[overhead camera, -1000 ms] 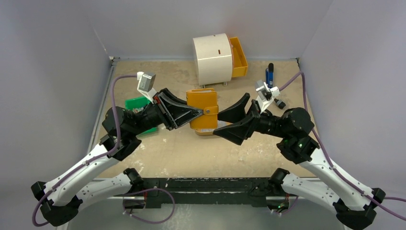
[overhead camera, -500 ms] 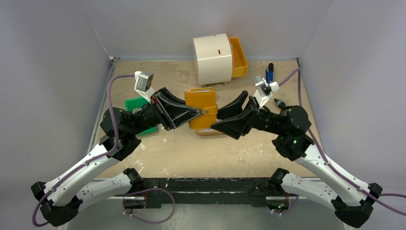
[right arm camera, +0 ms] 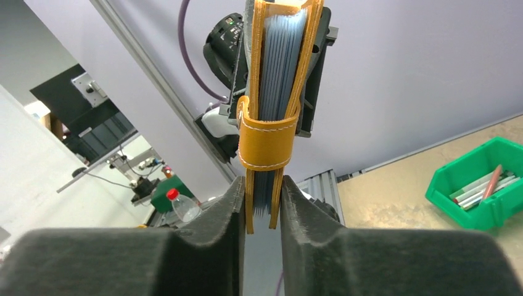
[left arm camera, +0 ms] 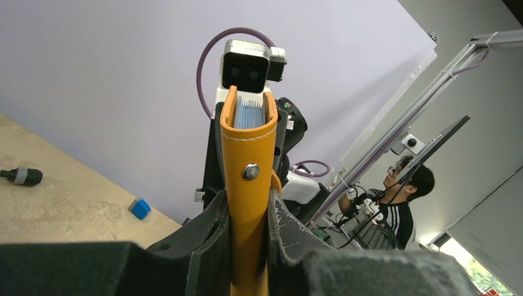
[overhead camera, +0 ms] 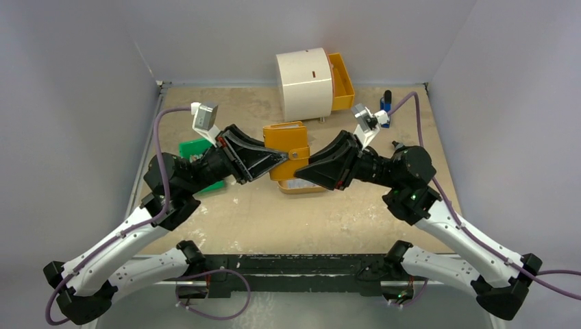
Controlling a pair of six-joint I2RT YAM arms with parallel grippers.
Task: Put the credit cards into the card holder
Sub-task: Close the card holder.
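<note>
— How's the light?
— Even, soft, from overhead; the arms [overhead camera: 130, 233] throw faint shadows on the worktop [overhead camera: 342, 212].
— Wrist views?
— The card holder [left arm camera: 248, 209] is sharp, no glare (its leather looks matte); the background is softer, with a bright patch [left arm camera: 487, 271] at the lower right corner.

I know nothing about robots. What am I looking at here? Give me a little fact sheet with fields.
Held thing: orange card holder, gripped between the two arms over the table
Left jaws: closed on one side of the holder
Right jaws: closed on the opposite side
Sleeves: pale bluish clear plastic sleeves stacked inside the holder
Strap: orange strap looped around the holder's edge
Nearby: green bin of sticks; white drum with an orange drawer
</note>
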